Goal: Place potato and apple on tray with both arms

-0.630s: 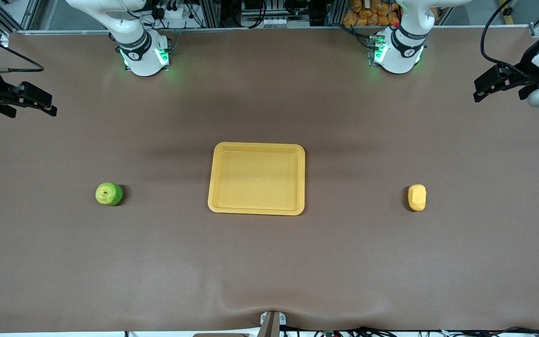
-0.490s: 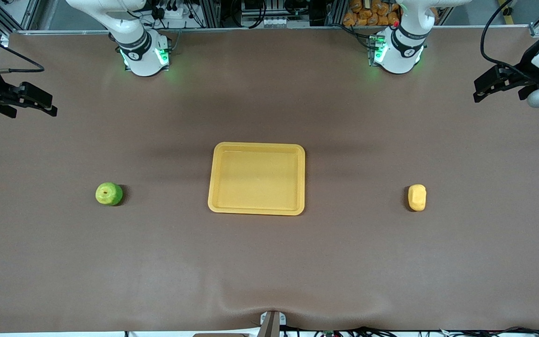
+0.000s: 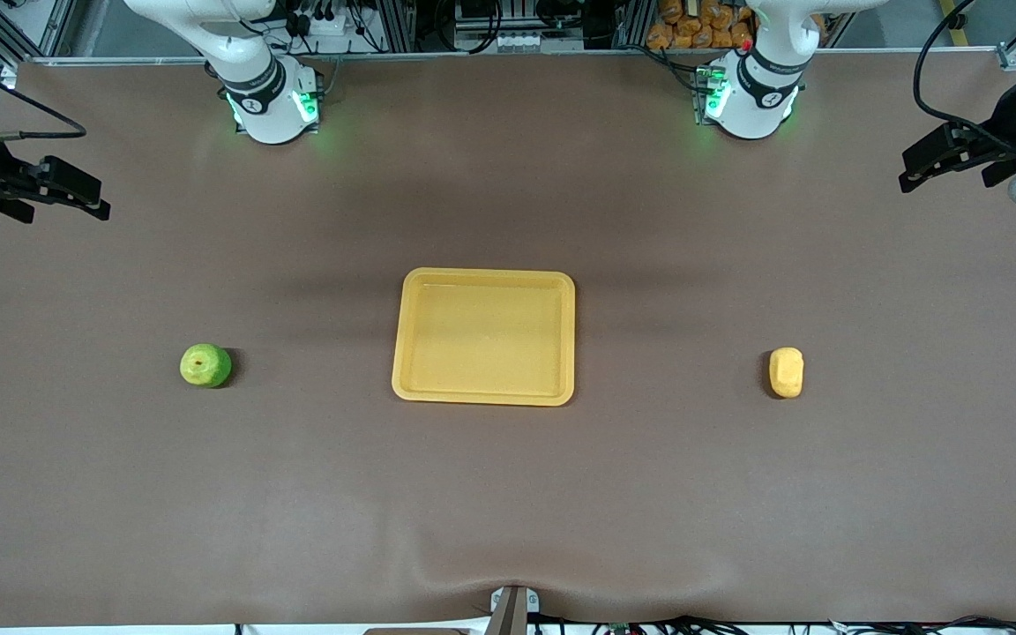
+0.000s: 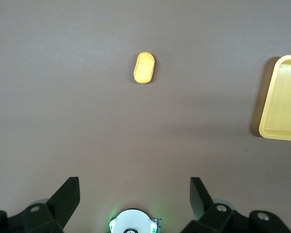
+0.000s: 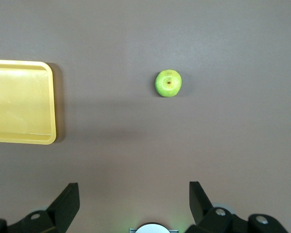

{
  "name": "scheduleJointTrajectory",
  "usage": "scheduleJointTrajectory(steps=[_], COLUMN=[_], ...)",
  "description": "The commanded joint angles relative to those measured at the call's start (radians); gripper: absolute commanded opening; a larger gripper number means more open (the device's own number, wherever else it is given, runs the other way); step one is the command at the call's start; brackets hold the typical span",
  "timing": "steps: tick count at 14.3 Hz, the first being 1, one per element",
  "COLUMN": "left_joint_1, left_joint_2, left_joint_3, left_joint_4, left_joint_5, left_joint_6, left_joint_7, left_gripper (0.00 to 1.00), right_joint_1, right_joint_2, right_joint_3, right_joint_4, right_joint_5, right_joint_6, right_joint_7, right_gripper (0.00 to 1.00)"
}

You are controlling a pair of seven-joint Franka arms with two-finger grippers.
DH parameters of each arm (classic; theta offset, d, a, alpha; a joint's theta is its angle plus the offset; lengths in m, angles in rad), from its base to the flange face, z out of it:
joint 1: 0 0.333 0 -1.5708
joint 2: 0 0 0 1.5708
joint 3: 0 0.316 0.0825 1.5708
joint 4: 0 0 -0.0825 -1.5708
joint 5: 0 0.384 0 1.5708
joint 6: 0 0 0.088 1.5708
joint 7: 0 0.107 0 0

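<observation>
One round green apple (image 3: 205,365), one lumpy yellow potato (image 3: 786,372) and one empty yellow tray (image 3: 484,392) are counted mid-table. The left gripper (image 4: 135,196) and right gripper (image 5: 134,196) are held spread above the table's two end edges.

The tray (image 3: 484,336), a shallow yellow-orange rectangle with rounded corners and a raised rim, is laid flat at the middle of the tabletop, and nothing is held in it. The apple (image 3: 205,365), round and yellow-green with a dark stem dimple turned upward, is set toward the right arm's end, well apart from the tray. The potato (image 3: 786,372), oblong, lumpy and yellow-orange, is laid on its side toward the left arm's end, also well apart from the tray.
</observation>
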Motion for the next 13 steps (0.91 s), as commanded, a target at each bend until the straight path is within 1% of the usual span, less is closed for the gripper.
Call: scheduleJointTrajectory(steps=[1, 11, 13], left_joint_1=[0.004, 0.004, 0.005], left_joint_2=[0.013, 0.024, 0.027], left_joint_3=[-0.002, -0.012, -0.01], left_joint_4=[0.021, 0.011, -0.014], left_joint_5=[-0.014, -0.012, -0.012], left_joint_6=[-0.018, -0.022, -0.019], left_joint_7=[0.018, 0.021, 0.021], left_gripper=[1.0, 1.0, 1.0], right_joint_1=[-0.009, -0.006, -0.006], right_joint_2=[-0.006, 0.003, 0.005], right_joint_3=[0.006, 0.007, 0.007], right_joint_4=[-0.011, -0.036, -0.06], right_joint_5=[0.017, 0.017, 0.017], right_joint_6=[0.005, 0.021, 0.047], right_joint_7=[-0.003, -0.006, -0.008], right_gripper=[1.0, 1.0, 1.0])
